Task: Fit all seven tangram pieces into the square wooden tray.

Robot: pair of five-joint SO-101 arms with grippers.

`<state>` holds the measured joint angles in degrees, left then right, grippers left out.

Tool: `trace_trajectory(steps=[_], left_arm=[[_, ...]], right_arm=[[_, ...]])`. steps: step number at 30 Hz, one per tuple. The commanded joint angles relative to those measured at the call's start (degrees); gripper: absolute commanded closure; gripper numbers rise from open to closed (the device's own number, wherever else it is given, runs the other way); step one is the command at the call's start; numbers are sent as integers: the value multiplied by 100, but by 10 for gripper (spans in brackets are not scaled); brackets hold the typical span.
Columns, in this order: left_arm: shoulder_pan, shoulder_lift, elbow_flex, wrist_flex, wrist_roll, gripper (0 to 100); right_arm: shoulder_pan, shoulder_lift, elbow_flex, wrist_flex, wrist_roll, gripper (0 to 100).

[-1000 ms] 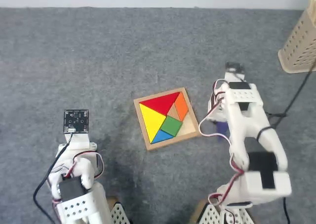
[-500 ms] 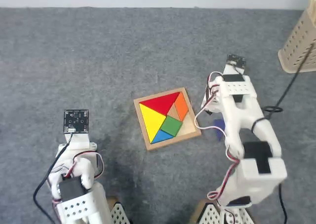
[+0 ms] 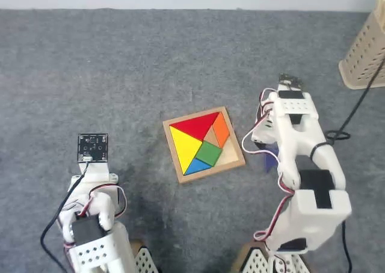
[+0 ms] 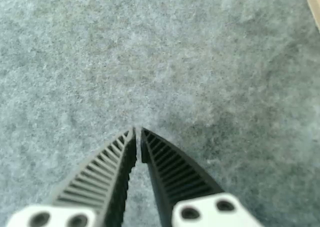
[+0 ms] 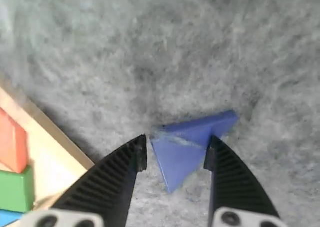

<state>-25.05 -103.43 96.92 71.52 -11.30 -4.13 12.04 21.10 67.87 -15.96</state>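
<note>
The square wooden tray (image 3: 236, 160) lies mid-table and holds red (image 3: 195, 126) and yellow (image 3: 183, 145) large triangles, an orange parallelogram (image 3: 221, 129), a green square (image 3: 209, 153) and a small blue triangle (image 3: 197, 166). Bare wood shows in its near right corner. A blue-violet triangle (image 5: 190, 143) lies flat on the carpet just right of the tray, also peeking from under the right arm (image 3: 271, 157). My right gripper (image 5: 175, 152) is open, low over this triangle with a finger on each side. My left gripper (image 4: 137, 133) is shut on nothing over bare carpet at the near left.
Grey carpet covers the table. A beige perforated basket (image 3: 364, 50) stands at the far right, and a black cable (image 3: 355, 118) runs from it toward the right arm. The tray's rim (image 5: 55, 137) lies close beside the right gripper's finger.
The right arm has shifted slightly to the right and settled over the blue-violet triangle. The left arm and the tray's pieces have not moved.
</note>
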Motion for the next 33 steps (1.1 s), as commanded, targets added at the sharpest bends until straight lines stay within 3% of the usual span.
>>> trace_trajectory(steps=[1, 18, 24, 33], left_arm=[[-18, -79, -40, 44, -26, 987], [-18, -79, -40, 44, -26, 987], [-18, -79, -40, 44, -26, 987], [-18, -79, -40, 44, -26, 987]], right_arm=[[136, -180, 360, -110, 123, 809], [145, -927, 695, -268, 264, 809], [110, -1675, 404, -303, -413, 809], [101, -523, 316, -549, -413, 809]])
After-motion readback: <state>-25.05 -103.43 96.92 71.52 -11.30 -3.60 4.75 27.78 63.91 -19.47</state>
